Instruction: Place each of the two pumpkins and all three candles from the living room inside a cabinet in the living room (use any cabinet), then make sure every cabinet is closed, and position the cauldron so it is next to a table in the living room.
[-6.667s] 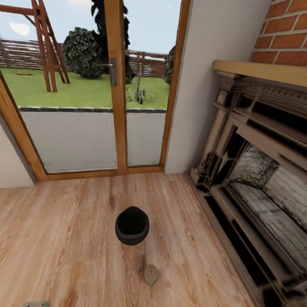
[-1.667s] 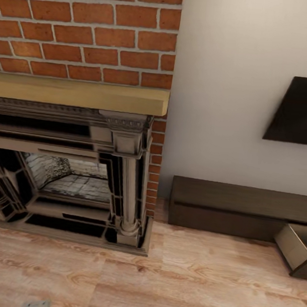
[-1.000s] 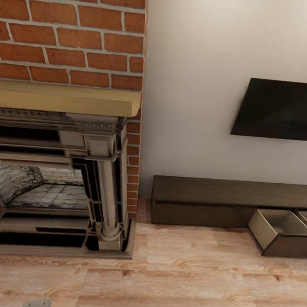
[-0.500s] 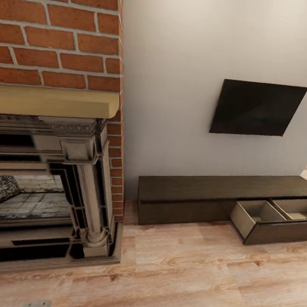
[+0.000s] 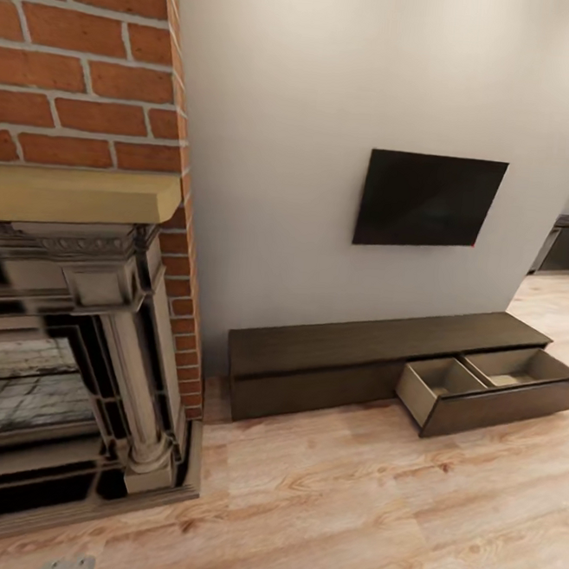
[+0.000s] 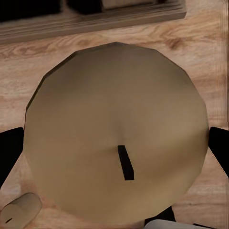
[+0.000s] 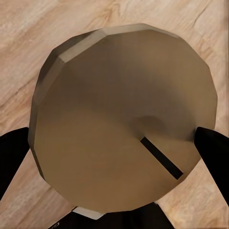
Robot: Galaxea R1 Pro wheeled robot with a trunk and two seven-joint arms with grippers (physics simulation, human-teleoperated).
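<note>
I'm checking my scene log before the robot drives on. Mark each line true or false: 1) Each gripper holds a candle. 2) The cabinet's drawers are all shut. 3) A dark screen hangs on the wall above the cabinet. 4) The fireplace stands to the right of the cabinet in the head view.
1) True: the left gripper holds a candle, the right gripper another candle.
2) False: the cabinet has a drawer pulled open.
3) True: the screen hangs there.
4) False: the fireplace is to its left.
</note>
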